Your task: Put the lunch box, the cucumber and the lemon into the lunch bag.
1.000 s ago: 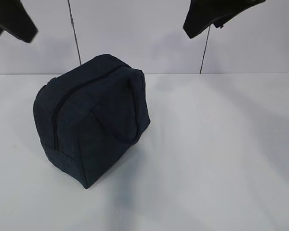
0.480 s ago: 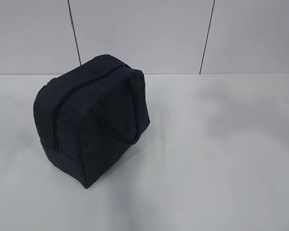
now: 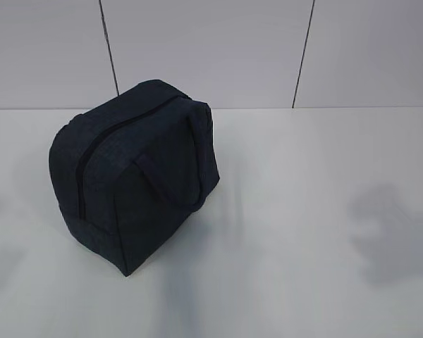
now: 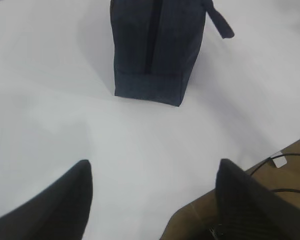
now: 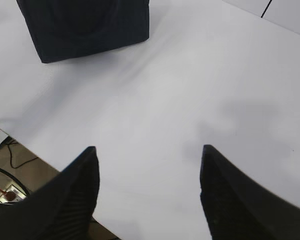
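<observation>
Standing upright and zipped shut on a white table [image 3: 303, 246]: the lunch bag [image 3: 130, 172], dark navy, left of centre in the exterior view, strap handle [image 3: 187, 169] drooping down its near side. No lunch box, cucumber or lemon visible in any view, so presumably either inside the bag or out of frame; cannot tell which. Left gripper [image 4: 152, 197] raised over the table's near edge, fingers spread wide and grasping nothing, bag well apart ahead of it. Right gripper [image 5: 147, 192] likewise released and empty, above bare tabletop, bag off to its upper left. Neither arm visible in the exterior view, only soft shadows on the table. Likely risks from here: mistaking a closed bag for a finished task if the items sit unseen elsewhere; snagging the loose handle or tipping the tall soft bag with a sideways brush when approaching. Surface smooth, matte, uncluttered. Behind it a pale panelled wall [image 3: 211, 49] with two thin dark seams. Past the table edge, brown floor [image 4: 285, 165] with cables and a small white tag.
</observation>
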